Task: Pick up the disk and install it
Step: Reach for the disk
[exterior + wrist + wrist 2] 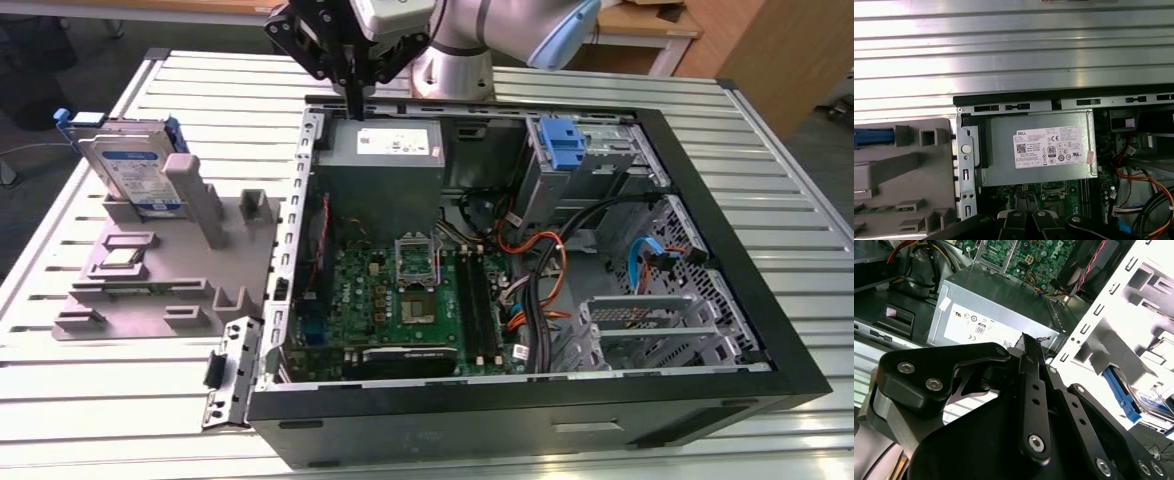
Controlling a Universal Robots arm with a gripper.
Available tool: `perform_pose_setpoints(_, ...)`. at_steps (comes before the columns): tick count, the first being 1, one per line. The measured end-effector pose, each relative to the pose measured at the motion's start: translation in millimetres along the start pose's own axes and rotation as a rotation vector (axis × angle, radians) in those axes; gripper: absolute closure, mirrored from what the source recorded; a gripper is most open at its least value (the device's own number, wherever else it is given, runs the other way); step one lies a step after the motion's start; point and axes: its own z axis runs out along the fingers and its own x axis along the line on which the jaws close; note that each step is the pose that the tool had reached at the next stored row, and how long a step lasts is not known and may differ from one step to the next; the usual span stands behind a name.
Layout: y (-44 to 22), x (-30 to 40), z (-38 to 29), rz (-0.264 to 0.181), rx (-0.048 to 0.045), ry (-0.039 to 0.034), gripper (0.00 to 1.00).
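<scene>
The disk (pixel 134 168) stands on edge in a grey fixture (pixel 160 280) on the slatted table, at the exterior view's left of the open computer case (pixel 534 270). It is silver-grey with a blue-and-white label and blue side rails. A blue rail of it (pixel 873 136) shows in the first wrist view. My gripper (pixel 356 104) hangs above the case's back edge, over the power supply (pixel 391 146), well apart from the disk. Its fingers (pixel 1026 347) are shut together on nothing.
Inside the case lie the motherboard (pixel 407 290), bundled cables (pixel 547 270) and metal drive cages (pixel 654 325). A bare blue bracket (pixel 561 143) sits in the upper bay. The case's metal side frame (pixel 300 200) stands between the gripper and the fixture.
</scene>
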Motion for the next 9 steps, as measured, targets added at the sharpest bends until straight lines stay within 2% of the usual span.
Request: perform_pose_setpoints(9,-0.1,1.8,-0.1,0.000,0.0000,0.0000,0.90)
